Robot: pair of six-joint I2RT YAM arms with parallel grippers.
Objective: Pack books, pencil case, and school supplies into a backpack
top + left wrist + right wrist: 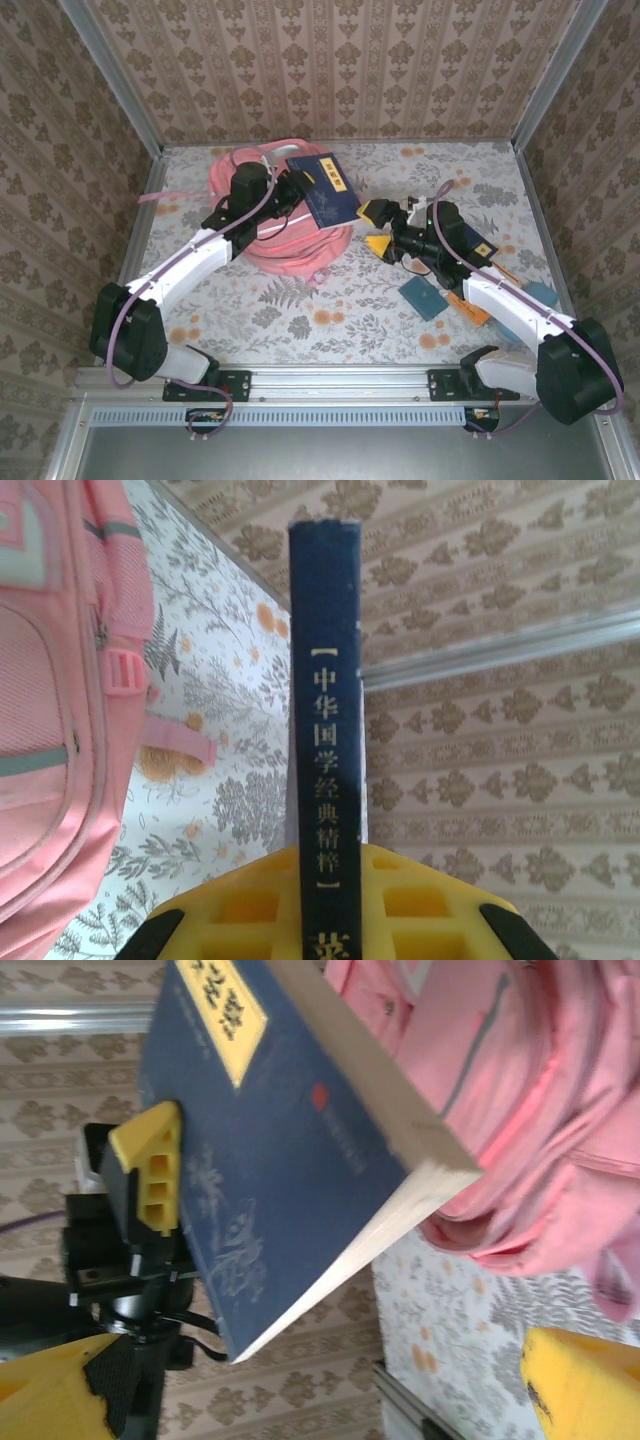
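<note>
**Firmly clamped: navy book in the left gripper, right gripper wide open**

Seen from above, the left gripper [292, 190] reaches in from the lower left of the frame to the upper centre, where it grips the navy book [326, 188] by its left edge. The book hangs tilted over the upper right part of the salmon-pink backpack [300, 255], which lies slumped on the floral table [300, 325] left of centre.

The left wrist view has the book's spine [325, 710] running up the middle of the frame, printed with pale characters. Its lower end is pinched between that gripper's [335, 905] yellow fingers [240, 910] at the bottom edge. The backpack [50, 730] takes up the left side.

The right gripper [379, 228] sits just right of the book in the overhead view. Its jaws are spread wide and hold nothing. In its own wrist view the yellow fingertips [50, 1390] stand at the bottom left and bottom right corners, and the gripper's [320, 1395] gap is bare. The book [280, 1160] slants above them with its yellow label at the top of the frame. One finger of the left gripper [150, 1165] presses on its cover at mid-left. The backpack [500, 1110] is bunched at the upper right.

Lower right of centre in the overhead view, the teal book [423, 298] lies flat on the table. The orange book [477, 310] is just beside it, partly under the right arm.
</note>
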